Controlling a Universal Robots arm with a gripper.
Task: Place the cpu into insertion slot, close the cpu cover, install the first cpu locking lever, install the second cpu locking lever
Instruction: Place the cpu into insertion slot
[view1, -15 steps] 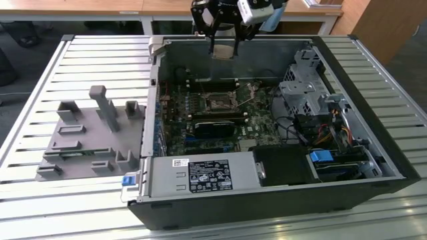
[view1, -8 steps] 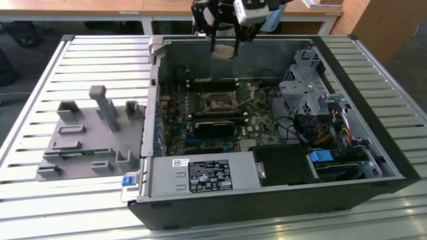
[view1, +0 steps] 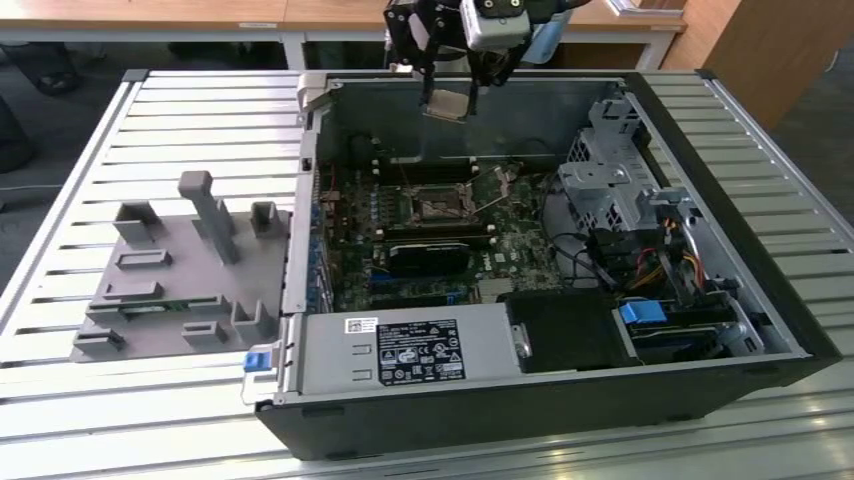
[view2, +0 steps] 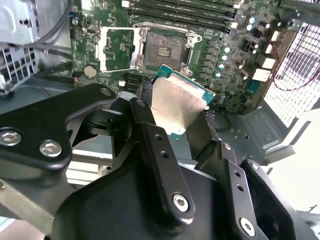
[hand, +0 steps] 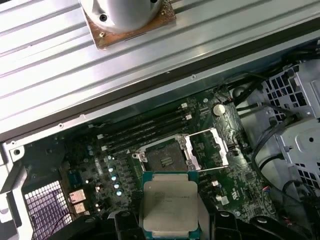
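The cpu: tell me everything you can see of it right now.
The cpu is a flat square chip with a silvery-beige metal top and a green edge. The gripper clamps it by opposite edges. It hangs in the air above the open computer case, apart from the empty insertion slot.

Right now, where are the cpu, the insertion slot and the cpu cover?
cpu (hand: 170, 202): first wrist view, metal top.
insertion slot (hand: 165, 154): first wrist view, dark centre.
cpu cover (view2: 104, 49): second wrist view, frame rim.

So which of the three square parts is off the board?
The cpu, clamped in the gripper above the case; the insertion slot and open cpu cover sit on the motherboard.
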